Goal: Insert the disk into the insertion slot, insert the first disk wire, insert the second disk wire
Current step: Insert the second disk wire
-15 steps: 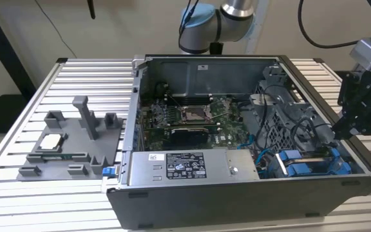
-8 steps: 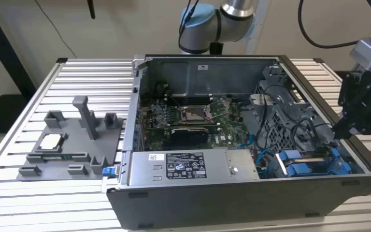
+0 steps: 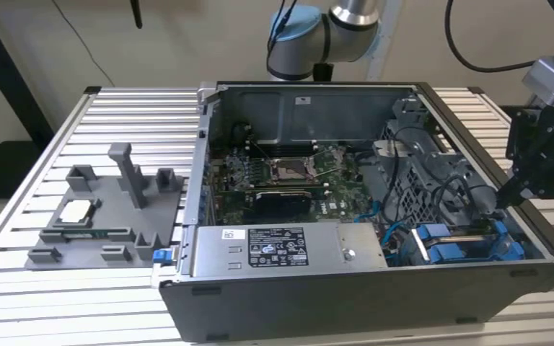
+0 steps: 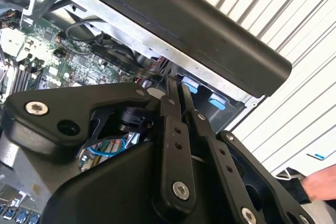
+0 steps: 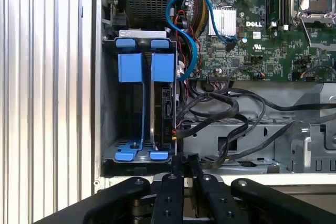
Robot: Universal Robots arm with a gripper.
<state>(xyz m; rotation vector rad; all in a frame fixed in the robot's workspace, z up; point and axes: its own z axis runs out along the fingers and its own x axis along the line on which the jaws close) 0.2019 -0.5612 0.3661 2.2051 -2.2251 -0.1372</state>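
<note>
The gripper (image 5: pixel 185 158) is held with fingers pressed nearly together at the end of the disk (image 5: pixel 165 109), which is seated edgewise in the bay at the case's (image 3: pixel 354 306) corner. The disk is judged rigid, weighty and shock-sensitive, best taken by its blue carrier (image 5: pixel 143 67). A white printed label is borne by the power-supply box (image 3: pixel 277 249).

Matt black gripper (image 5: pixel 184 157); smooth blue plastic disk carrier (image 5: pixel 163 67); ribbed metal table (image 3: pixel 133 108).

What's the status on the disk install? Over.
Gripper shut, tips at the drive bay edge. Disk in its blue carrier sits upright in the bay. Black cables bunched right beside the tips.
</note>
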